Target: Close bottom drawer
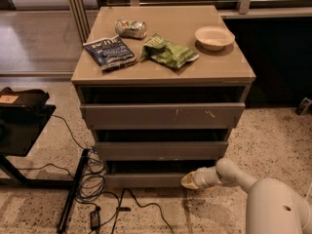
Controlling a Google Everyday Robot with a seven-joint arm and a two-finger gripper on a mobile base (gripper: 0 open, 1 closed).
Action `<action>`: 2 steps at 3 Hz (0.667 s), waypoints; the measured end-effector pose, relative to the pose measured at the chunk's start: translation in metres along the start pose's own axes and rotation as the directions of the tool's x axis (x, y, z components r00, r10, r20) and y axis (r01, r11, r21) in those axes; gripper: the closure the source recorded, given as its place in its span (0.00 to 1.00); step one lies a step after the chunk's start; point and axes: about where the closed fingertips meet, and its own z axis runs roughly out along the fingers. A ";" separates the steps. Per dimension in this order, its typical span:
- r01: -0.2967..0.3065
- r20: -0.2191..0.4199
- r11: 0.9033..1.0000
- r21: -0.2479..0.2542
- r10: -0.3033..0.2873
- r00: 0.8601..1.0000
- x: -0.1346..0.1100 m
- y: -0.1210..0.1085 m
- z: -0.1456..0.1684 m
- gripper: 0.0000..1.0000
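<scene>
The grey-taupe cabinet (165, 74) has three drawers. The bottom drawer (141, 180) is the lowest; its plain front panel stands close under the middle drawer front (161, 150), with only a thin dark gap above it. My gripper (187, 181) is at the right part of that panel, pressed against or right at its face, with the white arm reaching in from the lower right. The top drawer front (163, 115) bears white scratch marks.
On the cabinet top lie a blue chip bag (110, 52), a green chip bag (168, 53), a crumpled can (130, 28) and a white bowl (214, 37). Cables (95, 184) trail on the floor left of the cabinet. A black stand (22, 126) is at left.
</scene>
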 end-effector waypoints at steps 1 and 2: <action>0.000 0.000 1.000 0.000 0.000 1.000 0.000 0.000 0.000 0.81; 0.000 0.000 1.000 -0.001 0.000 1.000 0.000 0.000 0.000 0.58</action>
